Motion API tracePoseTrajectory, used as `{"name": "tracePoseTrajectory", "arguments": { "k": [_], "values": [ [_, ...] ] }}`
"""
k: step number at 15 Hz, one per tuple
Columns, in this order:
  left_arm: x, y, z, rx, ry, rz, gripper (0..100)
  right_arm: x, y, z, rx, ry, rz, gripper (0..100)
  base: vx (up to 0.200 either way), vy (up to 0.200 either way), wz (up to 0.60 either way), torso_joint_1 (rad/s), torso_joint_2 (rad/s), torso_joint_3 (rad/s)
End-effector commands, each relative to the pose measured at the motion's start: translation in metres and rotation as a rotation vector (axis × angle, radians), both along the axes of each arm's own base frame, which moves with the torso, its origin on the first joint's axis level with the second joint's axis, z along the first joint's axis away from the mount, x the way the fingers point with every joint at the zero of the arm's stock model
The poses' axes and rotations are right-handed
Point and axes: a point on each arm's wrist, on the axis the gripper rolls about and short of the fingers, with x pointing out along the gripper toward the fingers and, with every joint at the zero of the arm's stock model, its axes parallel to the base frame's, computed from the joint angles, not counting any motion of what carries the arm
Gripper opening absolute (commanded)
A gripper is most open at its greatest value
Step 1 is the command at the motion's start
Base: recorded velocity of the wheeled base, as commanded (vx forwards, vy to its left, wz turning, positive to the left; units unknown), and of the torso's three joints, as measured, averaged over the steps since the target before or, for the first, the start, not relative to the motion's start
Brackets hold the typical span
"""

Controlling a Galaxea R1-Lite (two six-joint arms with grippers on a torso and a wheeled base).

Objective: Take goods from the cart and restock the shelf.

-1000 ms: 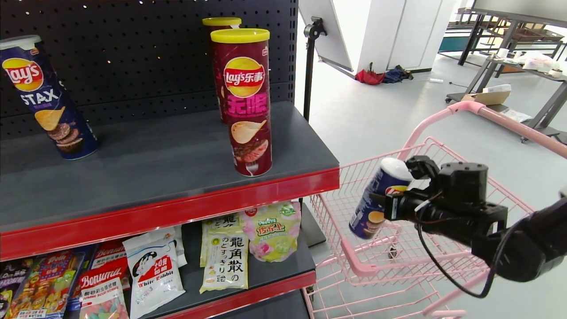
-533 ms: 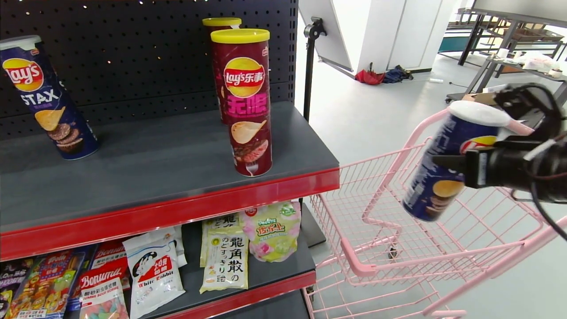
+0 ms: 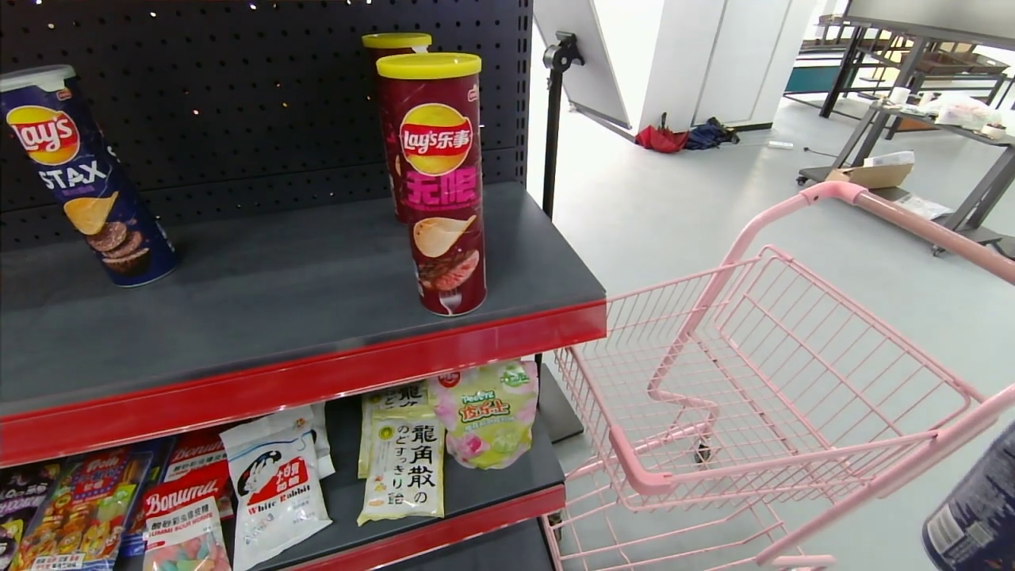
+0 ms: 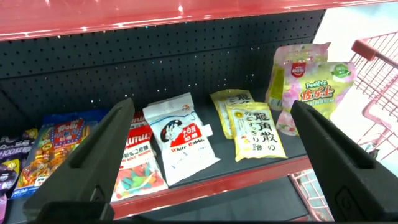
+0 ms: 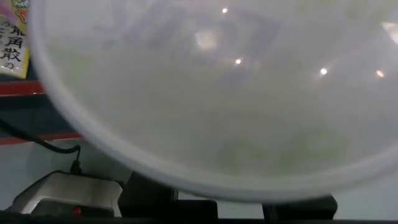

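Change over the last second: the blue chip can (image 3: 974, 507) went from hanging over the basket of the pink cart (image 3: 781, 373), to higher and further right, to the bottom right corner of the head view. There I saw only its dark lower end, low and outside the cart's near rail. I read that as the can being clear of the cart, so the pick was done and the carry to the shelf was left. That swing took it away from the shelf, not toward it.

In the right wrist view the can's white lid (image 5: 205, 93) sat right up against the camera, so the can was close under that wrist. I could not tell from these views whether the right gripper was closed on it. With the can off the floor and off the cart, I judged it was held.

Cart basket looked bare of goods.

Upper shelf (image 3: 277, 309) was well apart from the can, across the cart. It carried a matching blue can (image 3: 83, 174) at its left end and two maroon cans (image 3: 438, 182) toward the right, with open deck between them. I took that gap as the likely spot.

Left gripper (image 4: 208, 155) hung with jaws wide apart, holding nothing, facing the snack bags (image 4: 180, 137) on the lower shelf (image 4: 249, 180).
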Motion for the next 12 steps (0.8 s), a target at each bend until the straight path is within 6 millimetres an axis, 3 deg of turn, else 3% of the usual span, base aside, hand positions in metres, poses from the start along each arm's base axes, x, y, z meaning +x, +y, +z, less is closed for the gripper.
{"name": "tracePoseTrajectory", "arguments": {
  "k": [1, 5, 12],
  "values": [
    [0.0, 0.0, 0.0, 0.0, 0.0, 0.003, 100, -0.0241, -0.0066, -0.0099, 0.005, -0.069, -0.026, 0, 0.0, 0.0, 0.0, 0.0, 0.0, 0.0],
    [0.0, 0.0, 0.0, 0.0, 0.0, 0.001, 100, -0.0277, -0.0075, -0.0111, 0.007, -0.084, -0.035, 0, 0.0, 0.0, 0.0, 0.023, -0.07, -0.044],
    [0.0, 0.0, 0.0, 0.0, 0.0, 0.001, 100, -0.0286, -0.0077, -0.011, 0.005, -0.089, -0.034, 0, 0.0, 0.0, 0.0, 0.194, -0.52, -0.332]
  ]
}}
